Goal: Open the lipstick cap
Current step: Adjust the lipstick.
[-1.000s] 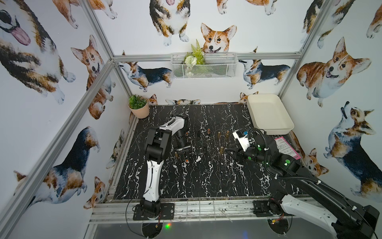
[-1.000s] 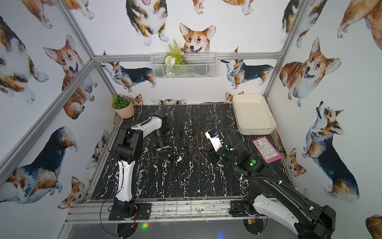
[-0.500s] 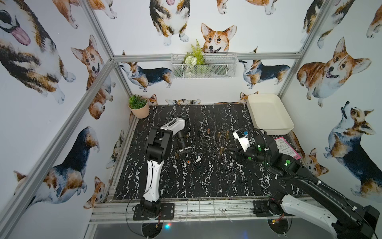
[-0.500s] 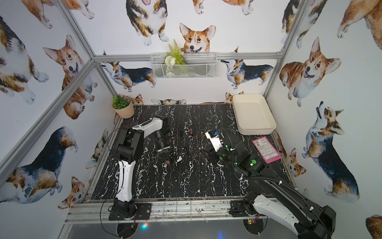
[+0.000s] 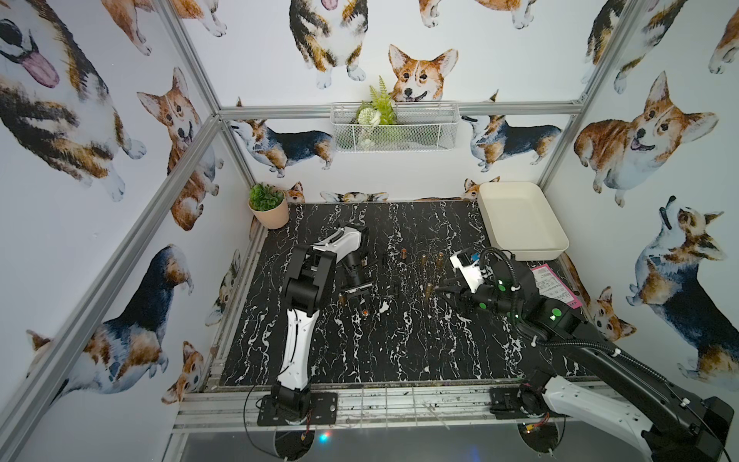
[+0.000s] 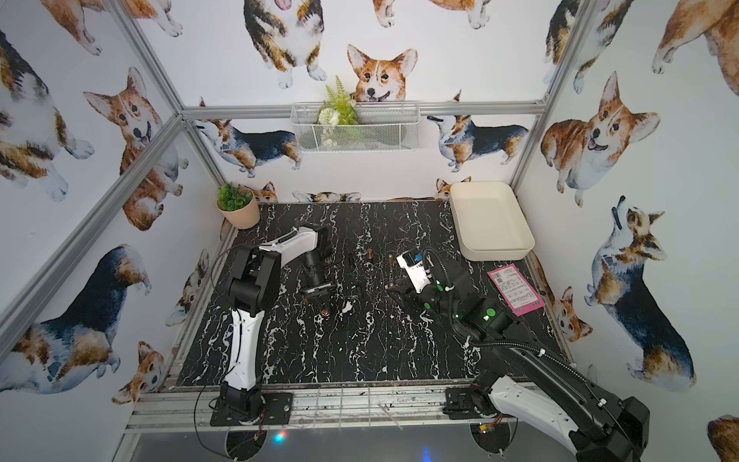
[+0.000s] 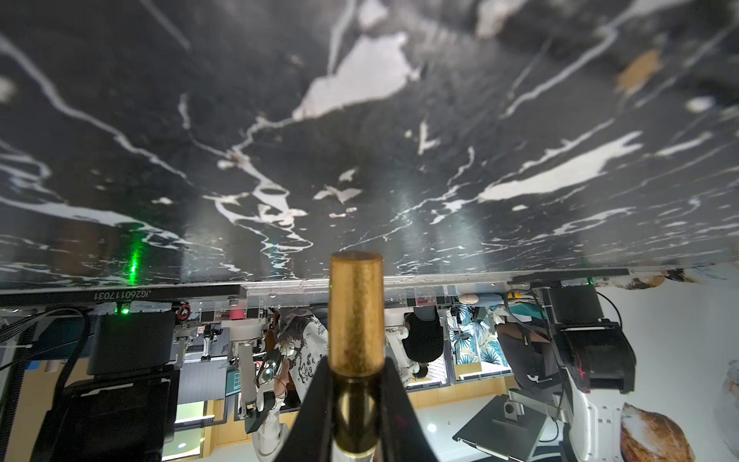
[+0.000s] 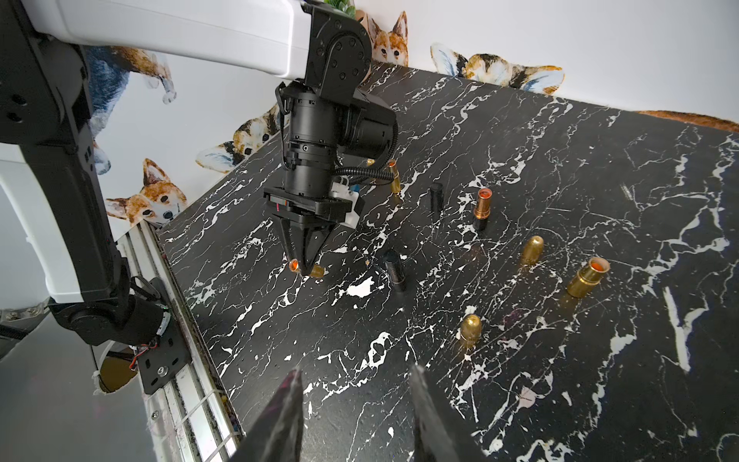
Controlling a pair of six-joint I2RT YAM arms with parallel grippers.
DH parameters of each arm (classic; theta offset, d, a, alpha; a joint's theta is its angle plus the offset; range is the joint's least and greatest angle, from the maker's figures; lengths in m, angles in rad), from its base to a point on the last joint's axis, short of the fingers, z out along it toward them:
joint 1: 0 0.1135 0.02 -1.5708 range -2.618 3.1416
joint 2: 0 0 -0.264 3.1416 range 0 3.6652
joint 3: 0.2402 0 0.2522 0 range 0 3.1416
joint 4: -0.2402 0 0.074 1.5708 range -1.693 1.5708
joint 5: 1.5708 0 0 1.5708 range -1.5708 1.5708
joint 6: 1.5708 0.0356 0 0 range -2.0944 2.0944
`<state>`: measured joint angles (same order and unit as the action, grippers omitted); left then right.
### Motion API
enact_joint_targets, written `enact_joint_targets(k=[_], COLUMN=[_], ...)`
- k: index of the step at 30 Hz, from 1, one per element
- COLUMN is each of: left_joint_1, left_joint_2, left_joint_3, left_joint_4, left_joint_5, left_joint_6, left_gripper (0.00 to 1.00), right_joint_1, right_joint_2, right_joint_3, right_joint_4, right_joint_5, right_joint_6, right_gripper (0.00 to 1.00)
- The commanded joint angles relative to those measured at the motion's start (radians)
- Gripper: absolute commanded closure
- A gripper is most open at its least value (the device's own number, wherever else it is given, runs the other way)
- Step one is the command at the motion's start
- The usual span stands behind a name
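Near the camera, my right gripper (image 8: 356, 400) hovers over the black marbled table (image 8: 520, 380), fingers apart and empty. Gold caps (image 8: 470, 328) and uncapped tubes (image 8: 588, 276) stand close by.

Well beyond, my left gripper (image 8: 306, 266) points down, fingers clamped on a lipstick (image 8: 318, 271) held level, low over the table. The right wrist view shows a gold end on one side of those fingers and an orange end on the other. The left wrist view shows the lipstick (image 7: 356, 312) only as a gold tube jutting past the fingertips (image 7: 316, 392). In both top views the lipstick (image 5: 364, 313) (image 6: 324, 312) is merely an orange spot.
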<state>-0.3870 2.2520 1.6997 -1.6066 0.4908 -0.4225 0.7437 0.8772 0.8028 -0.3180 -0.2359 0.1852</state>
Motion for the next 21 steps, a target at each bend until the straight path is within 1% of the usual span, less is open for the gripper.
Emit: enact_joint_targets(k=[1, 11, 16, 21], left_joint_1=[-0.004, -0.003, 0.003, 0.003], left_joint_2=[0.0, -0.037, -0.058, -0.101], left_joint_3=[-0.001, -0.055, -0.047, 0.019], left_joint_4=[-0.044, -0.006, -0.01, -0.059], left_joint_5=[-0.033, -0.051, -0.049, -0.046], left_joint_6=[-0.002, -0.019, -0.022, -0.023], left_gripper=[0.83, 0.82, 0.82, 0.82], right_joint_1=[-0.001, -0.001, -0.001, -0.001], right_joint_2=[0.0, 0.003, 0.009, 0.013], right_joint_3=[-0.002, -0.004, -0.005, -0.001], right_joint_4=[0.044, 0.045, 0.053, 0.047], right_joint_5=[0.0, -0.005, -0.009, -0.033], right_joint_6=[0.007, 0.008, 0.009, 0.011], right_gripper=[0.54, 0.54, 0.54, 0.53])
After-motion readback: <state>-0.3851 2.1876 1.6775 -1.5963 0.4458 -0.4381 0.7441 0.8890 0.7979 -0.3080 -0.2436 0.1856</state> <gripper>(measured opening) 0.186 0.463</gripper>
